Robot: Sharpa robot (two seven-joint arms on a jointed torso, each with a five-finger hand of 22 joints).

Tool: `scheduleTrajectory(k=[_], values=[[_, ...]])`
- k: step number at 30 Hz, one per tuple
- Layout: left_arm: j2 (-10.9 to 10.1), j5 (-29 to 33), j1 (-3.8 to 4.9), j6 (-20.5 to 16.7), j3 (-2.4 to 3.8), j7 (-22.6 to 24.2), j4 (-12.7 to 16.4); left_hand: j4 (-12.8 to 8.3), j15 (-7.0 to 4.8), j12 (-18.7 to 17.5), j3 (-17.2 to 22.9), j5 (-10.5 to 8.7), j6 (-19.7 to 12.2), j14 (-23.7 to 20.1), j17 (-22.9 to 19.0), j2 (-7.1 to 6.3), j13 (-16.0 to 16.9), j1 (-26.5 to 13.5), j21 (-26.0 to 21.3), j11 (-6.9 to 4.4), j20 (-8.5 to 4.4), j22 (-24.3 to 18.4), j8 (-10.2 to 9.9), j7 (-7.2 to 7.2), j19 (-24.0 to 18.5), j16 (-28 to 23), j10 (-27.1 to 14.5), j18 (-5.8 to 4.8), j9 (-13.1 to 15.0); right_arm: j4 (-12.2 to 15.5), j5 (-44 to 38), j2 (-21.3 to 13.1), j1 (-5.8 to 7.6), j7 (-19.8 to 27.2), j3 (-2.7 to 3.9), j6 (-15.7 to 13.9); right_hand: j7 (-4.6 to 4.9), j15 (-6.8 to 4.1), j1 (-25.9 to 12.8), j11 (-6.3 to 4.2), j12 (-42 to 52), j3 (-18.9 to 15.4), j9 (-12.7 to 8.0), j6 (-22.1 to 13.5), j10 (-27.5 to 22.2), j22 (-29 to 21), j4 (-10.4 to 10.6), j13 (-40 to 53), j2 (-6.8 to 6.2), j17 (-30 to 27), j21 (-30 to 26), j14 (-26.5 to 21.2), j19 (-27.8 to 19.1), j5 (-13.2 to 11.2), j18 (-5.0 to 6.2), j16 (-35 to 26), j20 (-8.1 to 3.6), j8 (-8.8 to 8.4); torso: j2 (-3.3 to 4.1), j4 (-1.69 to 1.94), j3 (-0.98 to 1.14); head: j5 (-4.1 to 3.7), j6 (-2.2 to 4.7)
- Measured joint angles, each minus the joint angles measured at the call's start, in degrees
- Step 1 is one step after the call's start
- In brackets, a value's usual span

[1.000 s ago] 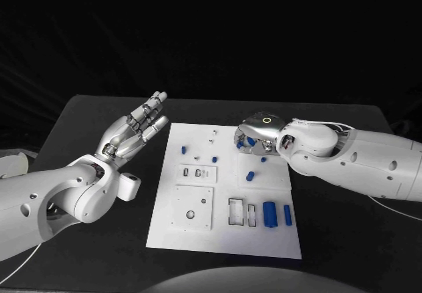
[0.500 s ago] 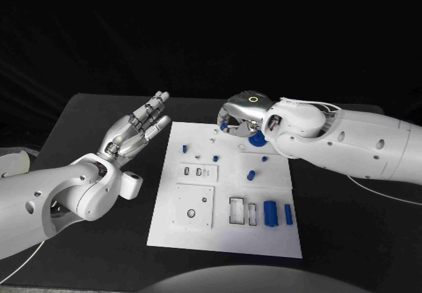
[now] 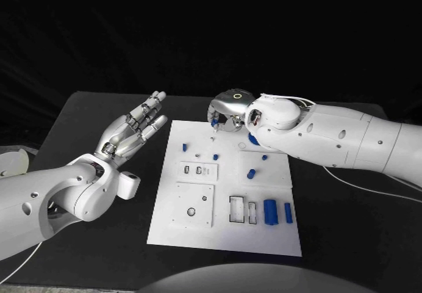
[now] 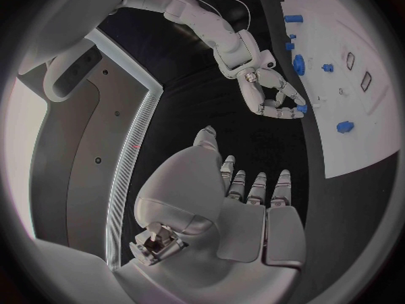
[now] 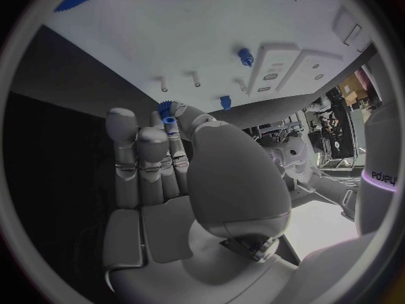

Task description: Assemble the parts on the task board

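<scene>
While the white board (image 3: 224, 226) sits in the middle of the black table (image 3: 352, 232) with blue parts (image 3: 271, 213) dotted over it, we can see a small blue part (image 5: 169, 120) pinched in the right hand (image 3: 230, 113) up over the board's far edge. Left hand (image 3: 132, 131) hangs beside the board's left side, fingers stretched out flat, holding nothing.
</scene>
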Motion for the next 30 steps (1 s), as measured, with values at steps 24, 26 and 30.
scheduleTrajectory(k=[24,26,30], values=[[0.5,0.7,-0.05,0.4,0.0,-0.2,-0.5,0.0,0.18,0.0,0.3,0.24,0.2,0.2,0.0,0.24,0.0,0.2,0.0,0.0,0.0,0.0,0.0,0.18,0.0,0.0,0.0,0.01,0.0,-2.1,0.8,0.3,-0.86,-0.1,0.02,2.2,0.54,0.61,0.2,-0.21,-1.7,0.8,-0.2,-1.5,-0.2,1.4,-0.8,0.0,-0.23,-1.0,0.4,-0.6,-0.4,1.1,0.01,-0.7,0.4,-1.26,-0.07,-0.09,-0.06,-0.15,0.15],[0.5,0.7,-0.06,0.5,0.0,-0.2,-0.5,0.0,0.18,0.0,0.3,0.24,0.2,0.2,0.0,0.24,0.0,0.2,0.0,-0.01,0.0,0.0,0.0,0.18,0.0,0.0,0.0,0.0,0.0,-2.2,1.0,0.3,-0.96,0.0,0.09,2.2,0.54,0.61,0.2,-0.21,-1.8,0.8,-0.2,-1.5,-0.2,1.4,-0.8,0.0,-0.23,-1.0,0.4,-0.6,-0.4,1.1,0.01,-0.7,0.4,-1.26,-0.07,-0.07,-0.08,-0.19,0.16],[0.6,0.8,-0.06,0.6,0.0,-0.2,-0.5,0.2,0.39,0.0,0.5,0.24,0.2,0.0,0.0,0.46,0.0,0.4,0.0,-0.01,-0.01,0.0,0.0,0.18,0.0,0.0,0.0,0.01,0.0,-2.6,1.2,0.6,-1.07,0.1,0.18,2.1,0.73,0.81,0.2,-0.21,-1.9,0.8,-0.2,-1.7,-0.2,1.5,-0.8,0.1,-0.23,-1.1,0.4,-0.8,-0.6,1.1,0.01,-0.7,0.61,-1.27,-0.07,-0.04,-0.09,-0.25,0.1]])
